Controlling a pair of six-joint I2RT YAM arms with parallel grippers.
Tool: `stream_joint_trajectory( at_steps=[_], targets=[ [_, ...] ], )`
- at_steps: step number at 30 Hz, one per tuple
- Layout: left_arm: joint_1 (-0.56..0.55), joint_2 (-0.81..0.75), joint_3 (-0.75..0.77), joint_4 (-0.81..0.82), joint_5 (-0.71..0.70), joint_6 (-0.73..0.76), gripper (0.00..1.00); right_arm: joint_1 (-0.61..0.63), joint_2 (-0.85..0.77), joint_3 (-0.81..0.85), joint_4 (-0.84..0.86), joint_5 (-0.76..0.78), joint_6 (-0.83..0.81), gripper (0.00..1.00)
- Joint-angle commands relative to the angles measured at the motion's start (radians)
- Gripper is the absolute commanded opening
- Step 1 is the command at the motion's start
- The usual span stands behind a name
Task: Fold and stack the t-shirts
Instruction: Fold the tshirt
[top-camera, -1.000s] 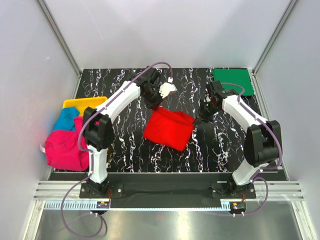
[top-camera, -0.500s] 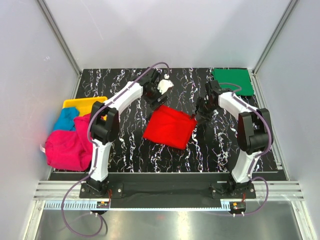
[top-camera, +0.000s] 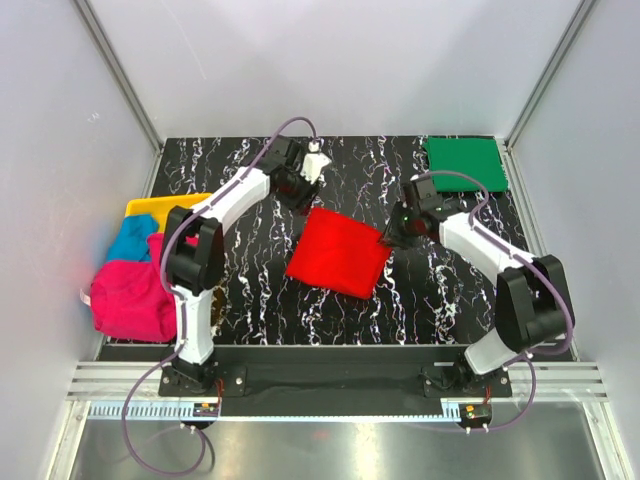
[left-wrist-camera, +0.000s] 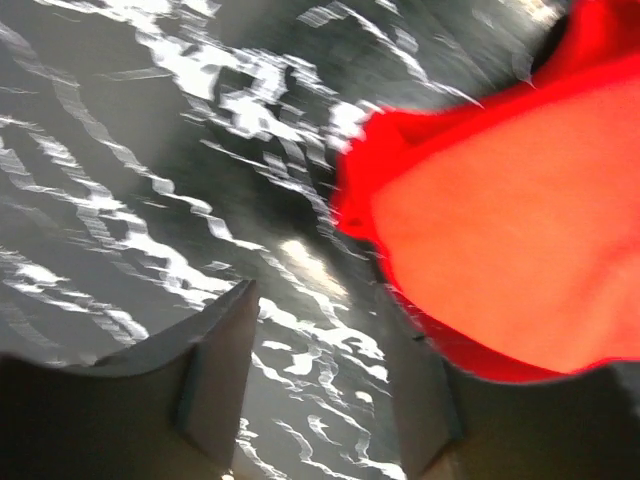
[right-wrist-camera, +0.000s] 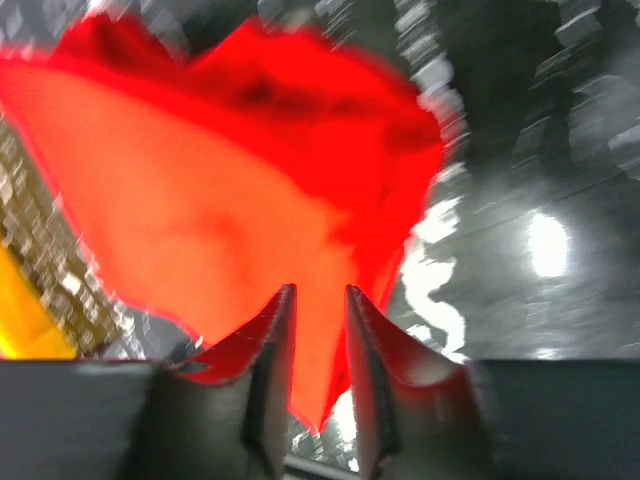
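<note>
- Red t-shirt (top-camera: 338, 253): folded, flat at centre of table (top-camera: 250, 285); green t-shirt (top-camera: 462, 160) folded at far right corner
- Left gripper (left-wrist-camera: 315, 300): open, empty; beside red shirt's far-left corner
- Right gripper (right-wrist-camera: 320, 295): jaws narrowly parted at its right corner

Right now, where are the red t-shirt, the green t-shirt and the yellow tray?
red t-shirt (top-camera: 338, 253), top view, middle of the folded cloth.
green t-shirt (top-camera: 463, 161), top view, centre of the folded square.
yellow tray (top-camera: 152, 207), top view, bare part near its far rim.

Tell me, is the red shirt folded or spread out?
Folded: the red shirt lies as a compact four-sided shape, no sleeves showing.
</note>
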Motion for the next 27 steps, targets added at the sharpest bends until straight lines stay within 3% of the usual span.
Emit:
stream_joint_trajectory(
  at_steps=[1, 5, 12, 21, 24, 25, 27],
  targets=[
    [-0.038, -0.090, -0.075, 0.047, 0.133, -0.004, 0.51, 0.059, -0.057, -0.076, 0.148, -0.027, 0.081, 0.26],
    [-0.074, -0.041, -0.062, 0.061, 0.144, 0.015, 0.48, 0.056, 0.035, -0.078, 0.242, -0.109, 0.132, 0.19],
    [-0.048, 0.169, 0.159, 0.044, 0.125, -0.070, 0.45, -0.002, 0.224, 0.045, 0.268, -0.083, 0.098, 0.17],
    [-0.042, 0.237, 0.165, 0.030, 0.116, -0.097, 0.48, -0.025, 0.284, 0.110, 0.205, -0.011, 0.029, 0.17],
    [-0.042, 0.214, 0.176, 0.025, 0.119, -0.129, 0.53, -0.027, 0.217, 0.137, 0.146, 0.023, -0.015, 0.30],
    [-0.042, 0.205, 0.179, 0.027, 0.115, -0.139, 0.54, -0.027, 0.204, 0.142, 0.124, 0.023, -0.032, 0.44],
    [-0.042, 0.183, 0.176, 0.024, 0.104, -0.156, 0.57, -0.030, 0.187, 0.149, 0.051, 0.025, -0.067, 0.54]
  ],
)
